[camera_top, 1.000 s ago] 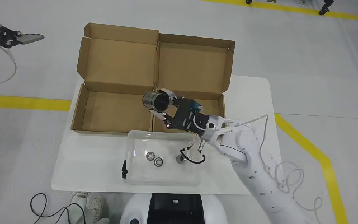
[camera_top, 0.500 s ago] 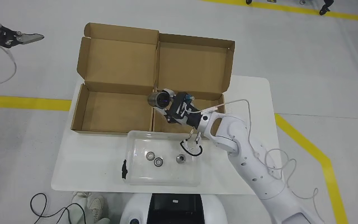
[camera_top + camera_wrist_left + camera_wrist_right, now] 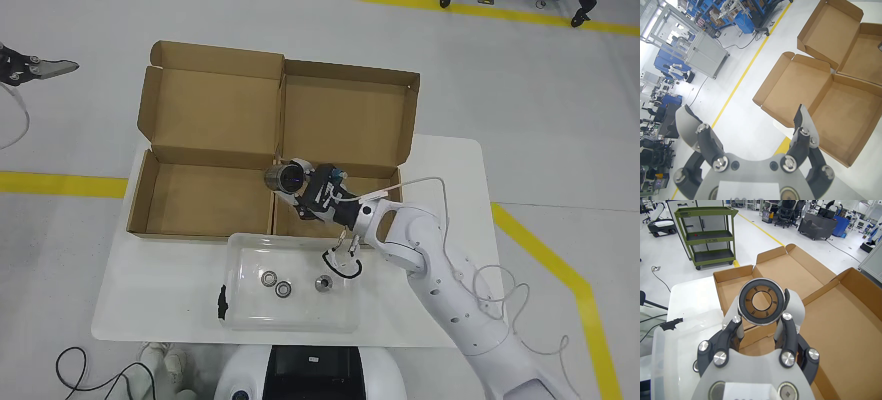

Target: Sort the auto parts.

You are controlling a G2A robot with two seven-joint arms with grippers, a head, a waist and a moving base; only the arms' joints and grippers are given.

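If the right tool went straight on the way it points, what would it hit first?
Unclear: the open cardboard boxes show beyond the right tool, but depth is unclear, so whether it would meet their floor or near wall or pass above them can't be told. The bearing ring it holds would lead.

Right hand [image 3: 298, 186]: both fingers clamped on a bearing [image 3: 761, 283], gripped by its outer rim, bore facing out past the fingertips. White forearm [image 3: 425, 252] trails behind the wrist, elbow bent. Left hand [image 3: 743, 113]: fingers spread wide apart.
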